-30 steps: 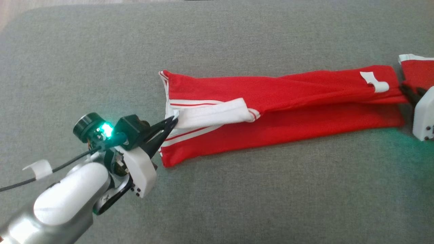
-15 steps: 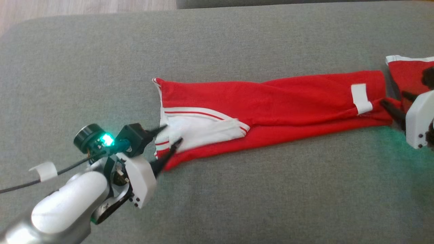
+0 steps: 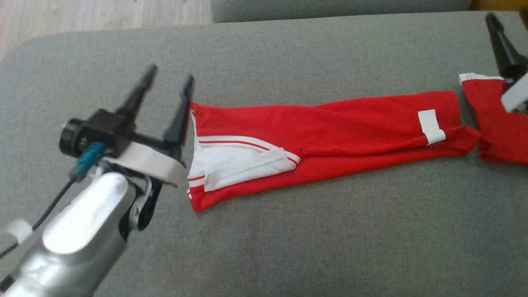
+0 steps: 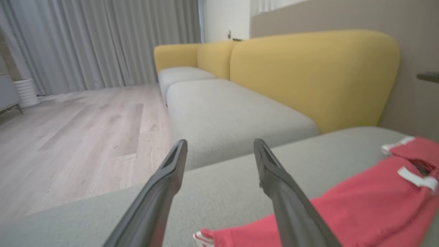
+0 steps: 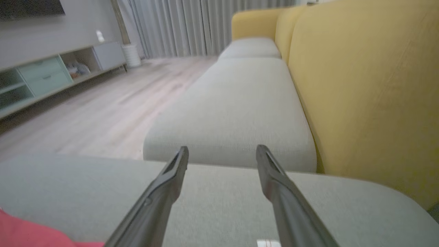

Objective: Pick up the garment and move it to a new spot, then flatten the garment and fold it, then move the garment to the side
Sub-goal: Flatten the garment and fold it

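Note:
The garment, red with white stripes and a white label, lies stretched in a long band across the grey cushion, free of both grippers. At its left end, my left gripper is raised just beside the striped edge, jaws open and empty. The left wrist view has these fingers spread, with the garment at the lower right. My right gripper is open and empty, and a corner of the garment lies at its lower left. One dark right finger rises above the garment's right end.
A yellow sofa back runs along the far side of the cushions. A second grey seat cushion adjoins this one. Wooden floor lies past the cushion's edge, with curtains and a low cabinet farther off.
Both grippers opened and let go of the garment's ends, then lifted away from it. The garment now lies loose on the cushion. The head camera has also shifted.

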